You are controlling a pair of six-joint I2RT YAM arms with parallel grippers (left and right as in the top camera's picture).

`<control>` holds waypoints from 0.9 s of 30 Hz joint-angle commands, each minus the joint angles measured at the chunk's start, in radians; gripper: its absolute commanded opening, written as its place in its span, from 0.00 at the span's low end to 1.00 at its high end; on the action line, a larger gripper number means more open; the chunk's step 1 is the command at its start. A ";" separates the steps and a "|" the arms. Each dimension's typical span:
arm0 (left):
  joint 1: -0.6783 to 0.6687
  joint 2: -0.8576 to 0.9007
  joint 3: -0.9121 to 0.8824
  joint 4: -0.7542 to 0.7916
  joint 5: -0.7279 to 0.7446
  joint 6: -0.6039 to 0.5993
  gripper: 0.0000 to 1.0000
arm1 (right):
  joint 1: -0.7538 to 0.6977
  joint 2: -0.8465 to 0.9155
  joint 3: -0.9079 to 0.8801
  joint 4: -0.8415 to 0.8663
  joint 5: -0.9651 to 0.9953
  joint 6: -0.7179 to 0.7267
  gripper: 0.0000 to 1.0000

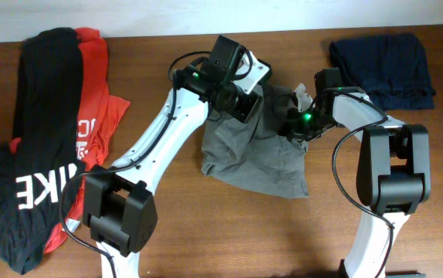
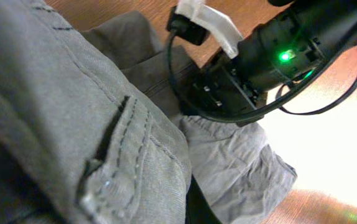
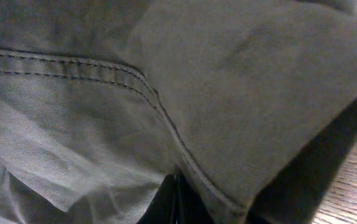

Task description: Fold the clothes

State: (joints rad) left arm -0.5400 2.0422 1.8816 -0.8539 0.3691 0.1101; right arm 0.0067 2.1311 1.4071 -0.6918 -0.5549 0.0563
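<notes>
Two grippers, left gripper (image 1: pixel 239 106) raised and right gripper (image 1: pixel 292 117) low, are at the shorts (image 1: pixel 256 158), bunched mid-desk near the far edge. Their jaws are closed, likely on the cloth. You are likely holding part of it up; next, spread the shorts flat.

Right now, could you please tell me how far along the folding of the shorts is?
Nothing looks folded yet: the grey-olive shorts are crumpled, partly lifted off the table. In hand: the left arm and right arm are at the shorts' upper edge, cloth filling both wrist views; their jaws are closed, likely on the cloth. Left: flattening and every fold.
</notes>
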 commanded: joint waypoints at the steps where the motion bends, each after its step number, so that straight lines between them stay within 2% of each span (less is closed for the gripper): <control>1: -0.010 0.022 0.031 0.017 0.008 -0.037 0.01 | 0.005 0.021 -0.008 0.008 0.078 0.005 0.04; 3: -0.012 0.033 0.031 0.026 0.008 -0.051 0.07 | 0.005 0.021 -0.008 0.008 0.078 0.004 0.04; 4: -0.015 0.039 0.031 0.032 0.008 -0.051 0.29 | 0.005 0.021 -0.008 0.008 0.079 0.004 0.04; 5: -0.016 0.042 0.031 0.036 0.008 -0.051 0.42 | 0.005 0.020 -0.008 0.008 0.082 0.004 0.04; 6: -0.016 0.045 0.031 0.040 0.008 -0.051 0.59 | 0.005 0.020 -0.008 0.008 0.085 0.005 0.04; 7: -0.016 0.047 0.031 0.045 0.008 -0.055 0.81 | 0.005 0.021 -0.008 0.009 0.085 0.005 0.04; 8: -0.016 0.051 0.031 0.051 0.008 -0.057 0.97 | 0.005 0.020 -0.008 0.010 0.085 0.005 0.04; 16: 0.029 0.052 0.032 0.099 0.008 -0.101 0.99 | -0.008 0.013 0.015 0.008 0.051 0.005 0.04; 23: 0.127 0.052 0.038 0.051 0.008 -0.111 0.99 | -0.079 -0.079 0.174 -0.149 0.024 -0.008 0.04; 24: 0.138 0.052 0.038 0.041 0.008 -0.110 0.99 | -0.087 -0.095 0.205 -0.192 0.012 -0.026 0.10; 25: 0.148 0.052 0.038 0.036 0.008 -0.110 0.99 | -0.090 -0.105 0.225 -0.218 0.002 -0.040 0.21; 27: 0.167 0.052 0.038 0.029 0.008 -0.094 0.99 | -0.092 -0.125 0.270 -0.285 -0.008 -0.079 0.51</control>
State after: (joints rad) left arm -0.3981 2.0823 1.8973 -0.8162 0.3691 0.0090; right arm -0.0811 2.0937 1.6043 -0.9360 -0.5430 0.0319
